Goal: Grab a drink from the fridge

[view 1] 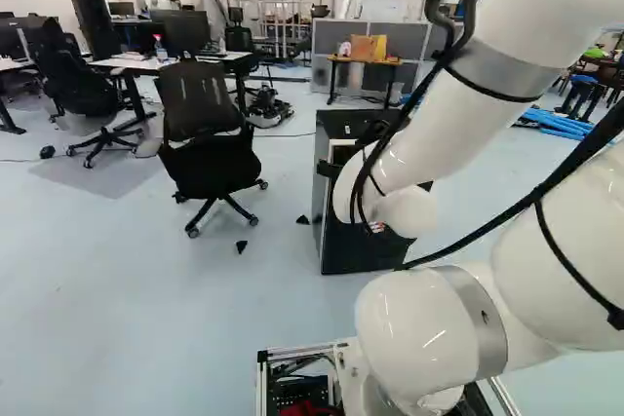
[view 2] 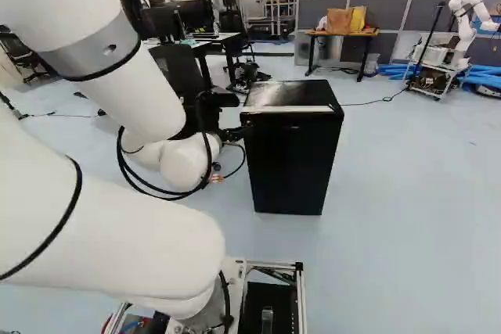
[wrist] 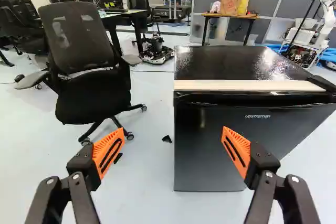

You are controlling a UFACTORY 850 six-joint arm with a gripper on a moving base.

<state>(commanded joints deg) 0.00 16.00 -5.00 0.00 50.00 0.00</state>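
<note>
The black fridge (view 2: pixel 293 158) stands on the floor ahead of the arm, its door (wrist: pixel 220 145) looking closed from the wrist. A pale strip runs along its top front edge. No drink is in view. In the right base view my gripper (view 2: pixel 235 132) appears by the fridge's left upper edge. Seen from the wrist, the gripper (wrist: pixel 173 142) is open with nothing held. One orange pad (wrist: pixel 236 150) appears over the door face, the other over the floor beside the fridge; the door's side edge lies between them. Whether either finger touches the fridge, I cannot tell.
A black office chair (wrist: pixel 89 72) stands beside the fridge. Small dark pieces (view 1: pixel 241 246) lie on the floor near it. Farther back are desks, a wooden table (view 2: pixel 340 34) with bags, grey partitions, and another robot (view 2: pixel 466 17) beside blue tubing.
</note>
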